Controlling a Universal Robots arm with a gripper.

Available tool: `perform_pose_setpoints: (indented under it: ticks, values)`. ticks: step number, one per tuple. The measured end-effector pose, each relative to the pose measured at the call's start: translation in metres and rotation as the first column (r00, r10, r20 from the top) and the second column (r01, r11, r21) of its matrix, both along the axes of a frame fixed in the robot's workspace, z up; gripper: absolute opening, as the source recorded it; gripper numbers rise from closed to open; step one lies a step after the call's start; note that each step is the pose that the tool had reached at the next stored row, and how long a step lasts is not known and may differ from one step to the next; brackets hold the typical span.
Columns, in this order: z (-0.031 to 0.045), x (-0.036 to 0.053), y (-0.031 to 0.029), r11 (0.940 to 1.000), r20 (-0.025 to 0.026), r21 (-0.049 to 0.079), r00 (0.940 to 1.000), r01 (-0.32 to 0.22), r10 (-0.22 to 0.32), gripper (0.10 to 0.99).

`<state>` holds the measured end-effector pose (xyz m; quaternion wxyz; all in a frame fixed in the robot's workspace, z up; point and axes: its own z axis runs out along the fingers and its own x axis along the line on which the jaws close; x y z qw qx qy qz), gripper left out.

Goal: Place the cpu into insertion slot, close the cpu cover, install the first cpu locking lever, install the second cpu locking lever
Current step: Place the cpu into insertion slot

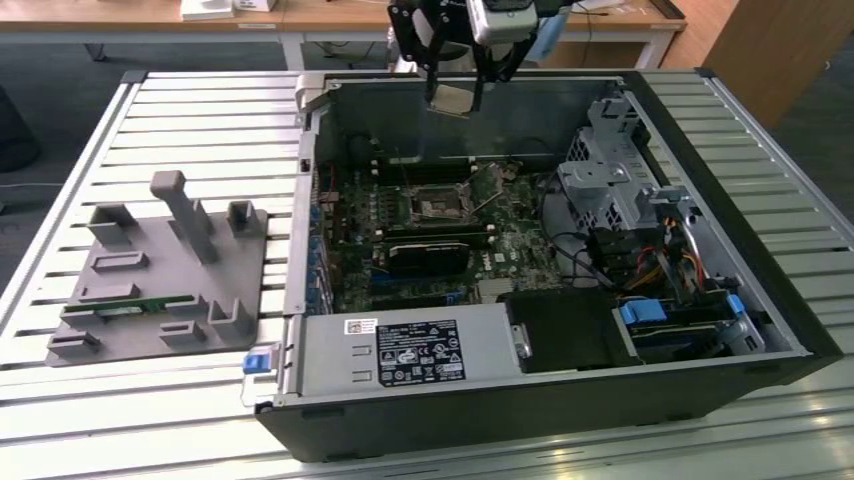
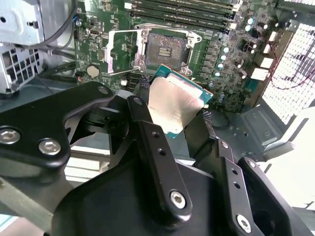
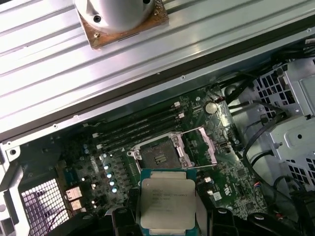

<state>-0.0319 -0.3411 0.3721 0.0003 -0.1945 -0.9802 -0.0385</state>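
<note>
My gripper [image 1: 455, 88] hangs above the motherboard of the open computer case, shut on the cpu [image 1: 454, 98], a small square chip with a dull silver top. In both wrist views the black fingers [image 2: 142, 113] clamp the cpu [image 2: 173, 101] [image 3: 167, 201] by two opposite edges. Below it on the green motherboard lies the insertion slot [image 1: 438, 203] [image 2: 165, 46] [image 3: 159, 157], bare, with a dark centre. The cpu cover [image 2: 123, 51] [image 3: 199, 146], a thin silver frame, is swung open beside the slot.
The case [image 1: 747, 150] has tall walls around the board. A drive cage [image 1: 607, 175] and cables fill the exterior view's right, a power supply [image 1: 407, 352] the front. Long memory slots [image 3: 138, 125] run next to the socket. A grey fixture [image 1: 154, 275] stands outside on the slatted table.
</note>
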Motion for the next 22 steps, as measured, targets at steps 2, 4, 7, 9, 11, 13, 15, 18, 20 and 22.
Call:
perform_pose_setpoints:
  ticks: [2, 4, 7, 9, 11, 13, 15, 18, 20, 22]
  values:
    - [0.0000, 0.0000, 0.0000, 0.9999, 0.0000, -0.001, 0.9999, 0.017, -0.017, 0.533]
    - [-0.0001, 0.0000, 0.0000, 0.9995, 0.0000, -0.002, 0.9995, 0.033, -0.033, 0.533]
    - [-0.0001, 0.0000, 0.0000, 0.9984, 0.0001, -0.003, 0.9984, 0.056, -0.056, 0.533]
    - [-0.0002, 0.0000, 0.0000, 0.9974, 0.0002, -0.004, 0.9974, 0.072, -0.072, 0.533]
    - [-0.0002, 0.0000, 0.0000, 0.9962, 0.0003, -0.005, 0.9962, 0.087, -0.087, 0.533]
    - [-0.0002, 0.0000, 0.0000, 0.9946, 0.0003, -0.006, 0.9946, 0.103, -0.103, 0.533]
    - [-0.0003, 0.0000, 0.0000, 0.9926, 0.0004, -0.006, 0.9927, 0.121, -0.121, 0.533]
    - [-0.0004, 0.0000, 0.0000, 0.9885, 0.0008, -0.009, 0.9886, 0.151, -0.151, 0.533]
    - [-0.0005, 0.0000, 0.0000, 0.9848, 0.0011, -0.011, 0.9849, 0.173, -0.173, 0.533]
    - [-0.0006, 0.0000, 0.0000, 0.9803, 0.0015, -0.013, 0.9804, 0.197, -0.197, 0.533]
